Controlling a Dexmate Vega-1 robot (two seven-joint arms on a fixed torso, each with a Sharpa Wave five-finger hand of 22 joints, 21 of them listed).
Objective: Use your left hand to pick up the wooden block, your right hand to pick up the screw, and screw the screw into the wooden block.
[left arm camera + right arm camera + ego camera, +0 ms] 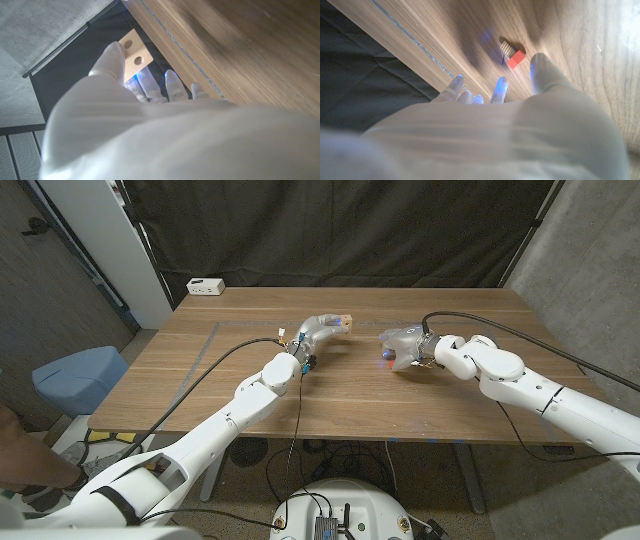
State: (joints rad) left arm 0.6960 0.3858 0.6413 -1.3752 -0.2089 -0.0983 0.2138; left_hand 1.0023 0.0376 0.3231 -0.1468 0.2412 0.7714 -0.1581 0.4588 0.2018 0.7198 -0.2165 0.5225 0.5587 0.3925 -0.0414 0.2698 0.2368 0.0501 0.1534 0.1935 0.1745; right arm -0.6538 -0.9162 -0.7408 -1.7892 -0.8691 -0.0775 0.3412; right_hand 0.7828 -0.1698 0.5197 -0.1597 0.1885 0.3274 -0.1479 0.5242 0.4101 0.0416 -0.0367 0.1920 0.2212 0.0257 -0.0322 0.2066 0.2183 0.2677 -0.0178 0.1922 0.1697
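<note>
The left robot hand (318, 332) grips the wooden block (133, 54). The right robot hand (520, 100) hovers open over the screw (512, 54) on the tabletop (250, 390); it should pinch the red head squarely.

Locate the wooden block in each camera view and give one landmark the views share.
Head view: the wooden block is held in the left hand, above the table's middle.
Left wrist view: the block sits at the fingertips, its holes showing.
Right wrist view: I cannot find it.
Shared landmark: the wooden table.
</note>
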